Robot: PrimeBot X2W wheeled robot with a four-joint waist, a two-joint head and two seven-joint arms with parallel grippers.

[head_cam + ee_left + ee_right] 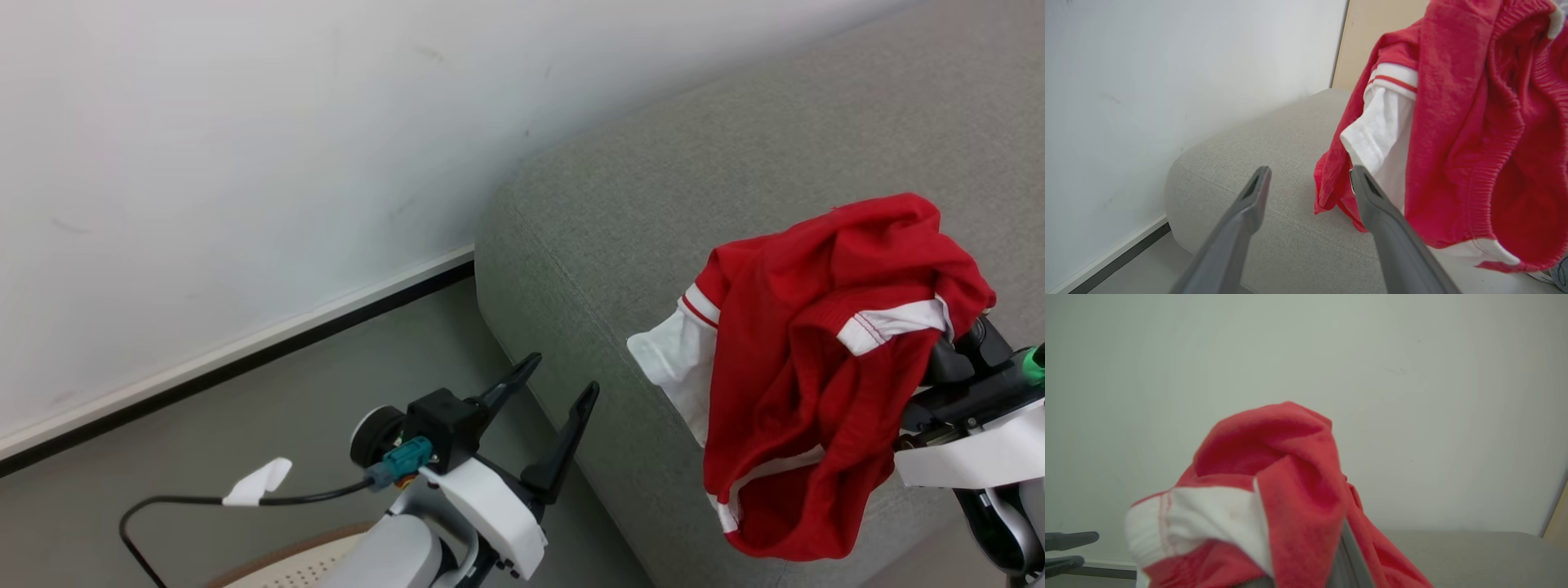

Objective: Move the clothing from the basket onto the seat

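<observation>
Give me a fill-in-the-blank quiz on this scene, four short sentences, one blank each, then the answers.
1. The right gripper holds the red ___.
2. The left gripper is ___ and holds nothing.
3. Below the clothing lies the grey ___.
4. The basket shows at the head view's ___ edge.
Missing words: clothing; open; seat; bottom.

Home living room, grey sofa [735,147], white wall [245,122], skirting board [245,347]
</observation>
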